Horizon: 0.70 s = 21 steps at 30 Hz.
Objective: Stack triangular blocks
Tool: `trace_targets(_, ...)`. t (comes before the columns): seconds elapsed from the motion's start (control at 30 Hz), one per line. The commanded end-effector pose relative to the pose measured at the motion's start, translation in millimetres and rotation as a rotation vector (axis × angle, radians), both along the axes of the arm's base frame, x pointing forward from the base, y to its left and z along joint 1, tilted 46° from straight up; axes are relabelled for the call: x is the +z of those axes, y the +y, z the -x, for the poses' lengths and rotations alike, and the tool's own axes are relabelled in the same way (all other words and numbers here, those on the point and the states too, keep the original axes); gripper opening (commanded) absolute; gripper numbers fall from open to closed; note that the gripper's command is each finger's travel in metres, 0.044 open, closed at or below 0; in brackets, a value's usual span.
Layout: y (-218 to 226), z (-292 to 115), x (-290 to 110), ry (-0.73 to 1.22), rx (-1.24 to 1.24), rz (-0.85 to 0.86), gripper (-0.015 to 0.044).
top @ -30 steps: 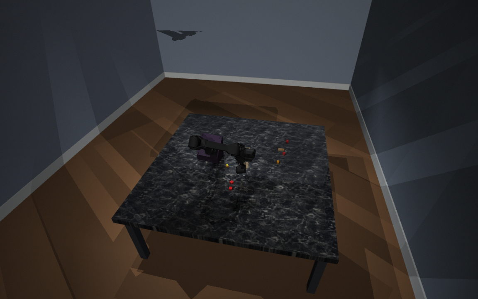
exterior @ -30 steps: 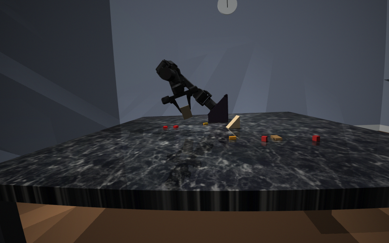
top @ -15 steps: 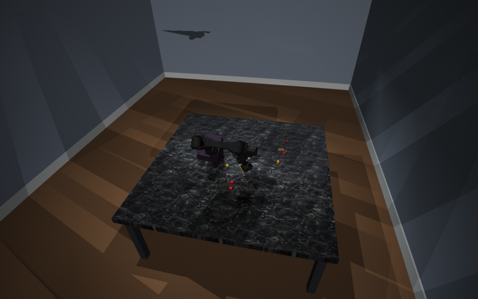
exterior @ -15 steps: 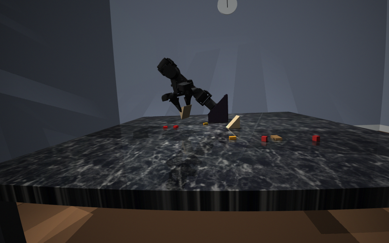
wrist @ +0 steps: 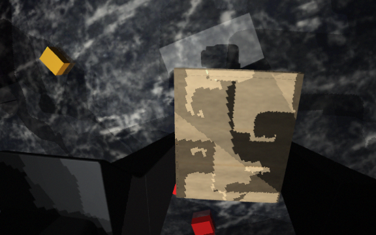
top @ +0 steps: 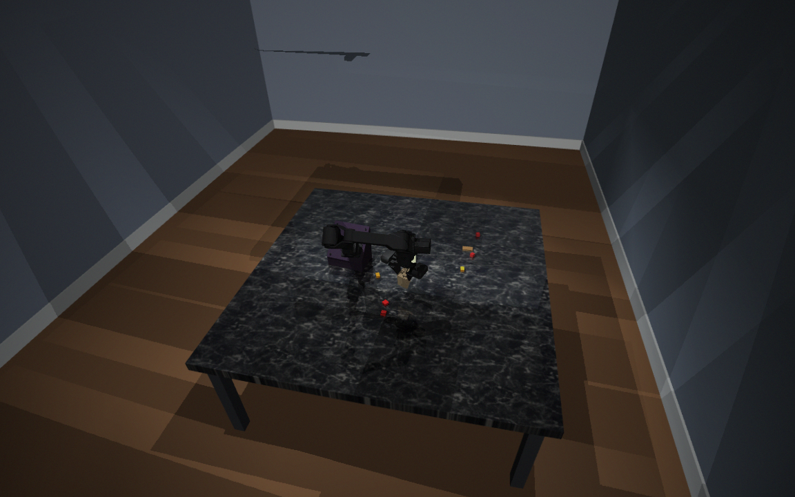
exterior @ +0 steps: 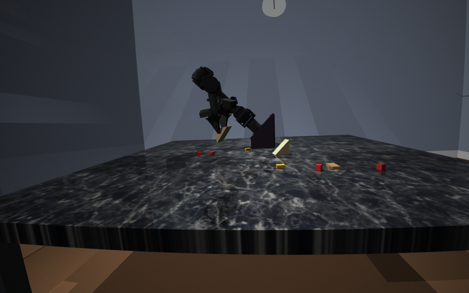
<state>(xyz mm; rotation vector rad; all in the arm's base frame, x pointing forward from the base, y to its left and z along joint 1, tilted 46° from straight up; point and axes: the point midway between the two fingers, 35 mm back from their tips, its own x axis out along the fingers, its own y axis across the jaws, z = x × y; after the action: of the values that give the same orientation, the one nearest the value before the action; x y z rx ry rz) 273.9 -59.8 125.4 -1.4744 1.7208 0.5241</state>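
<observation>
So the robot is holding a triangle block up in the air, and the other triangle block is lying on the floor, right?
Not quite. The gripper does hold one triangular block up in the air, but the other triangular block rests on the table, beside the arm's dark base, not on the floor. The exterior view shows it.

We find no legible text, label, brand, number or sign on any surface in the three views, neither on the marbled counter, nor on the blocks lying on it, nor on the walls or the round wall fixture.
</observation>
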Motion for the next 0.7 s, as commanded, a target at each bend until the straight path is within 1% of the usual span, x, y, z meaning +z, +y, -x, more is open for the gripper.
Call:
trace_targets(0.0, 1.4, -3.2, 3.1, 0.091, 0.113, 0.033, 0.0)
trace_targets(0.43, 5.7, -9.0, 7.6, 0.39, 0.432, 0.121, 0.0)
trace_targets(0.67, 6.7, -9.5, 7.4, 0.406, 0.448, 0.125, 0.0)
